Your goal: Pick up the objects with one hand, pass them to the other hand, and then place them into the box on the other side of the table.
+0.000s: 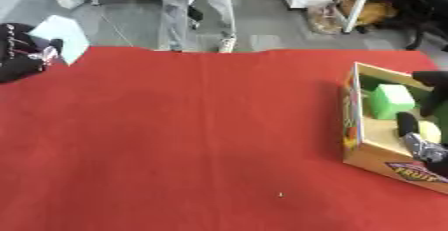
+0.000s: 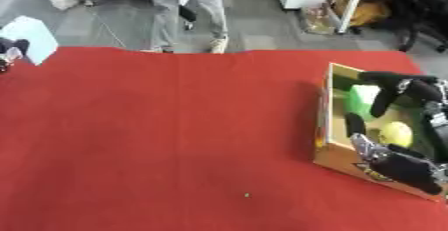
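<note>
Black right hand [image 2: 411,120] over box [image 2: 331,120]; fingers spread.

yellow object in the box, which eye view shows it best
The right eye view: the yellow object shows as a rounded shape in the box, between the right hand's fingers. The left eye view shows less of it, near its right edge.

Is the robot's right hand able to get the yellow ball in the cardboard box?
Probably yes: the right hand is over the open cardboard box, fingers spread round the yellow ball, nothing covering it.
</note>
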You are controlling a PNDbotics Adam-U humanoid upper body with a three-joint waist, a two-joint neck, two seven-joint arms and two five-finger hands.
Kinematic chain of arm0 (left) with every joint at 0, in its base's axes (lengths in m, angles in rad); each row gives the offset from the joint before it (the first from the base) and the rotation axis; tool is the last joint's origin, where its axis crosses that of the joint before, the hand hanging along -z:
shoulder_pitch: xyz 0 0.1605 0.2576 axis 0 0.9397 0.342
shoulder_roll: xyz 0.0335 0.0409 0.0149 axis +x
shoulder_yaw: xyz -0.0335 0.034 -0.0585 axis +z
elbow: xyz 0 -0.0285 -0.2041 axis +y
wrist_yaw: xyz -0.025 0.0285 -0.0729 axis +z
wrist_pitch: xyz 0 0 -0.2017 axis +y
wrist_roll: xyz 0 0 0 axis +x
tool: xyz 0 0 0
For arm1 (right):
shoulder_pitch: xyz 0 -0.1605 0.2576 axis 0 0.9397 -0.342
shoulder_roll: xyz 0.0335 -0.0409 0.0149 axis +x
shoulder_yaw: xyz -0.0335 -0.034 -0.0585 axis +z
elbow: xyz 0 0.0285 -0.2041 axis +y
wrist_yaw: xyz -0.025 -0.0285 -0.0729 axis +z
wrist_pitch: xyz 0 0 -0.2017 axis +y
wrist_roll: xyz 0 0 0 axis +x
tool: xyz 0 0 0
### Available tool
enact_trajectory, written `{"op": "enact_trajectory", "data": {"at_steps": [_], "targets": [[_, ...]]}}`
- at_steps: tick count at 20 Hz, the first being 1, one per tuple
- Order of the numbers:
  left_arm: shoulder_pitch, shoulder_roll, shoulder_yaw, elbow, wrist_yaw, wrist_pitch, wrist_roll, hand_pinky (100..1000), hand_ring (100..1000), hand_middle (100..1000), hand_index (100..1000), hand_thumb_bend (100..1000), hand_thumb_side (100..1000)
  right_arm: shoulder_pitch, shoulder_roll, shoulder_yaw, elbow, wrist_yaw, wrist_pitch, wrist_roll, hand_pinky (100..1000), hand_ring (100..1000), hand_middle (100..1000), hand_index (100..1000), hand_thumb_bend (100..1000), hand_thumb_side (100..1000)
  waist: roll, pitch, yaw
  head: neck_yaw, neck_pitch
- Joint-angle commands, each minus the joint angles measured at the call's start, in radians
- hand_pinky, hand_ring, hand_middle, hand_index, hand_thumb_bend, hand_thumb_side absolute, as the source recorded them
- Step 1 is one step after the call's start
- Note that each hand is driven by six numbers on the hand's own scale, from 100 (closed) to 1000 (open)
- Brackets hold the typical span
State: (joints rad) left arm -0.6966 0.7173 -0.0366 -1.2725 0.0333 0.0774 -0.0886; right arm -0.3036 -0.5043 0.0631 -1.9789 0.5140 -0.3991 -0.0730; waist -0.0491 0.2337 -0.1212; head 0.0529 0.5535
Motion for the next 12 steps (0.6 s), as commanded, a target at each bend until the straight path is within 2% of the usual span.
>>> {"op": "enact_trajectory", "data": {"at_steps": [1,2,8,9,12], "targets": [[0.001,0.064,-0.072,-0.127,0.065,-0.005,-0.152,666,601,510,648,254,240,-0.033,-0.04,0.03,-0.021,0.017,-0.042,0.02,700,409,384,811,246,203,0.015,-0.041,0.004,-0.012,0.009],[0.005,0.068,-0.092,-0.153,0.082,-0.002,-0.192,666,601,510,648,137,295,-0.042,-0.042,0.041,-0.021,0.019,-0.052,0.027,700,409,384,811,246,203,0.016,-0.044,0.007,-0.015,0.011],[0.002,0.065,-0.229,-0.275,0.16,0.042,-0.418,668,609,520,657,188,335,-0.12,-0.046,0.124,-0.021,0.029,-0.124,0.091,689,451,355,848,342,287,0.021,-0.06,0.019,-0.031,0.024],[-0.002,0.062,-0.247,-0.286,0.168,0.052,-0.446,668,610,521,658,192,340,-0.132,-0.045,0.138,-0.021,0.032,-0.133,0.107,684,454,348,866,382,313,0.022,-0.062,0.021,-0.034,0.026],[-0.019,0.049,-0.296,-0.309,0.184,0.082,-0.515,668,611,522,660,199,346,-0.168,-0.034,0.178,-0.021,0.045,-0.156,0.175,679,455,342,881,408,340,0.024,-0.067,0.026,-0.041,0.029]]}}
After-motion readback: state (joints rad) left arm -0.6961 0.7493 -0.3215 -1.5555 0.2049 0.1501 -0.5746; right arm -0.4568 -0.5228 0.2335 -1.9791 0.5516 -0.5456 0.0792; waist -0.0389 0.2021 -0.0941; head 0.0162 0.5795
